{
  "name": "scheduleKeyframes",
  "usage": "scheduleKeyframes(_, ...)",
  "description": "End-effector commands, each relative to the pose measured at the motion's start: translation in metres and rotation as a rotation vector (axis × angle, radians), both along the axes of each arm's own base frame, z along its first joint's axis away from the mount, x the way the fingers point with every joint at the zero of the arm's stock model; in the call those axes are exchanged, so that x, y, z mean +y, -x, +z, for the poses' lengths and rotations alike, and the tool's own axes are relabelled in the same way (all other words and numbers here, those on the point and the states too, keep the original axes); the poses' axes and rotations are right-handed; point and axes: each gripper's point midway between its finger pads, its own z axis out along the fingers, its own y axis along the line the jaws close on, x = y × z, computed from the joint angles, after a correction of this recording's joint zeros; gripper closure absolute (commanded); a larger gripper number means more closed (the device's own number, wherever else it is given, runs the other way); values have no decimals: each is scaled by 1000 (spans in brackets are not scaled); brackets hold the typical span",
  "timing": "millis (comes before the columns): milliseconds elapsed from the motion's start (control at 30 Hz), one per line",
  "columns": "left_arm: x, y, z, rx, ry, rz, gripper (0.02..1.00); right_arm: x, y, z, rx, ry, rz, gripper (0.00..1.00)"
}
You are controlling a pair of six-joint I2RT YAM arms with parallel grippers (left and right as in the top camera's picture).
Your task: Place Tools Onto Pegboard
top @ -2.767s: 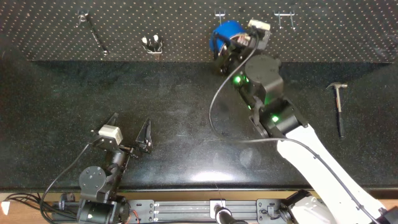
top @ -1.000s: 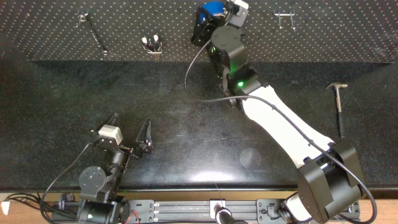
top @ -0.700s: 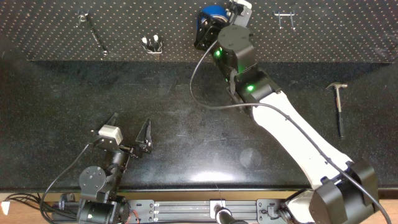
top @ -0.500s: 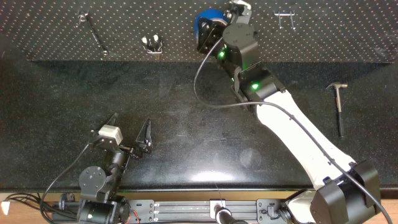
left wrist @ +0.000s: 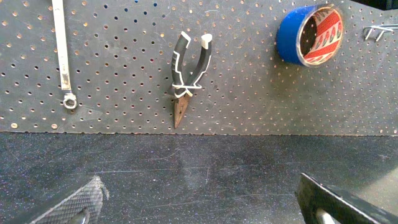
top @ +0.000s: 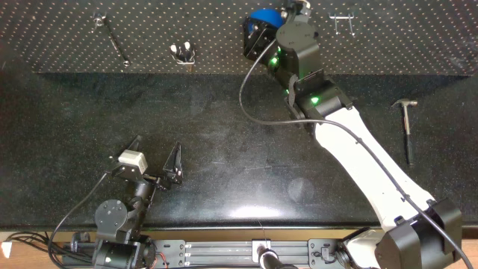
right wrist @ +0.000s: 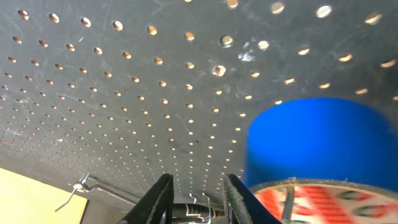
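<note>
At the pegboard (left wrist: 118, 106), the blue tape roll (left wrist: 309, 34) is seen set against the perforated face, high up, between the pliers (left wrist: 188, 68) and a pair of wire hooks (left wrist: 378, 31), apart from both. Red-and-white printing is noted on the roll's inner core; no wording there or on the other tools can be made out. The right gripper (right wrist: 198, 182) is held close to the board just beside the roll, its fingers (right wrist: 157, 198) parted by a narrow gap with nothing pinched between them. The pliers are hung nose down, handles up. A wrench (left wrist: 60, 50) is hung on the far side of the pliers from the roll. On the black table (top: 224, 134), a hammer (top: 405, 127) is laid flat at the right arm's side, well apart from the board's tools. The left gripper (top: 157, 153) is kept low over the table near its own base, its fingers spread wide and holding nothing.
</note>
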Motion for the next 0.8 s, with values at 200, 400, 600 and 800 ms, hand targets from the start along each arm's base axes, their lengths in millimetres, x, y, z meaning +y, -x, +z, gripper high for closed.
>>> scheduleKeyframes(200,-4,1,0,-7,-14,-23,23,-25,53,-35,273,120,3,711)
scheduleKeyframes(400,-4,1,0,-7,-14,-23,20,-95,117,-60,388,273,-86,709)
scheduleKeyframes(600,-4,1,0,-7,-14,-23,23,-269,184,-142,750,559,-150,658)
scheduleKeyframes(800,-4,1,0,-7,-14,-23,23,-336,205,-207,976,641,40,597)
